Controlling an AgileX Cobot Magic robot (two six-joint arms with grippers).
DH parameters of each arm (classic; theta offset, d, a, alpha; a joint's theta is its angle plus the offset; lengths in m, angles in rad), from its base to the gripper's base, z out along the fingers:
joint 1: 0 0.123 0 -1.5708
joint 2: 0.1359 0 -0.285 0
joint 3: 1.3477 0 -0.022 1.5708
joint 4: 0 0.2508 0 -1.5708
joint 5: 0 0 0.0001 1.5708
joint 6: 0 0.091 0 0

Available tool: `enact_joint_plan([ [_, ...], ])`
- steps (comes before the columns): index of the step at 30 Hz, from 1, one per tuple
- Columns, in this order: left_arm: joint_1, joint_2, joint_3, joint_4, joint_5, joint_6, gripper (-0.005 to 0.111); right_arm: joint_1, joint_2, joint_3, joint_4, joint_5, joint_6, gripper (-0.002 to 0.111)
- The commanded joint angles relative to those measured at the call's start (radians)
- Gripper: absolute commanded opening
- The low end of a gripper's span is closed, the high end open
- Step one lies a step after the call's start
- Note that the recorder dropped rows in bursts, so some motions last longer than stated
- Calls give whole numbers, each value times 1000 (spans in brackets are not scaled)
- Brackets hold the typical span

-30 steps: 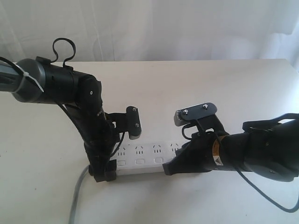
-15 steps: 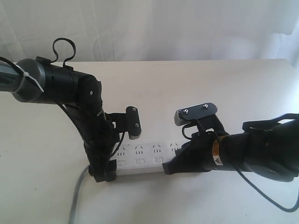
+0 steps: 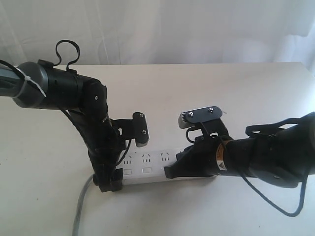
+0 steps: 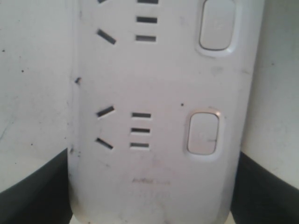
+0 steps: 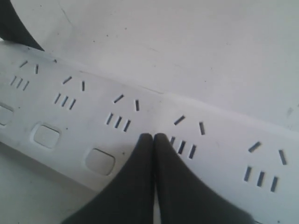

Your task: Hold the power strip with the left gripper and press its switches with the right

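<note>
Right wrist view: right gripper [image 5: 153,139], jaws pressed together as one narrow tip, sits along the switches [image 5: 100,161]; left gripper [image 3: 109,182] pinches the end of the power strip [image 5: 219,140], likely to steady it.

Power strip [image 3: 142,164] right end hidden behind right arm [image 3: 266,160]; switch beneath right claw [image 5: 153,136] covered; cord [image 3: 80,209] cropped

A pale, off-white table [image 3: 197,88] fills most of the scene, its far edge running straight across the exterior view. Behind it hangs a white backdrop [image 3: 157,29], probably a curtain, though glare washes out its folds. A few tiny dark specks [image 4: 22,71] dot the tabletop.
</note>
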State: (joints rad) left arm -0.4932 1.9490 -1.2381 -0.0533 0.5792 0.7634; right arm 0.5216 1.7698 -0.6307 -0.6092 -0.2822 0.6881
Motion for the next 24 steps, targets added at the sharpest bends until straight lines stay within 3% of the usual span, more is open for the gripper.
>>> enact_joint_plan([
  [1, 2, 44, 31, 43, 102, -5, 0, -4, 22, 23, -17, 191, -7, 0],
  [8, 2, 44, 31, 43, 101, -5, 0, -4, -27, 25, -17, 282, 23, 0],
  [24, 2, 44, 31, 43, 89, -5, 0, 57, -56, 27, -15, 195, 32, 0],
])
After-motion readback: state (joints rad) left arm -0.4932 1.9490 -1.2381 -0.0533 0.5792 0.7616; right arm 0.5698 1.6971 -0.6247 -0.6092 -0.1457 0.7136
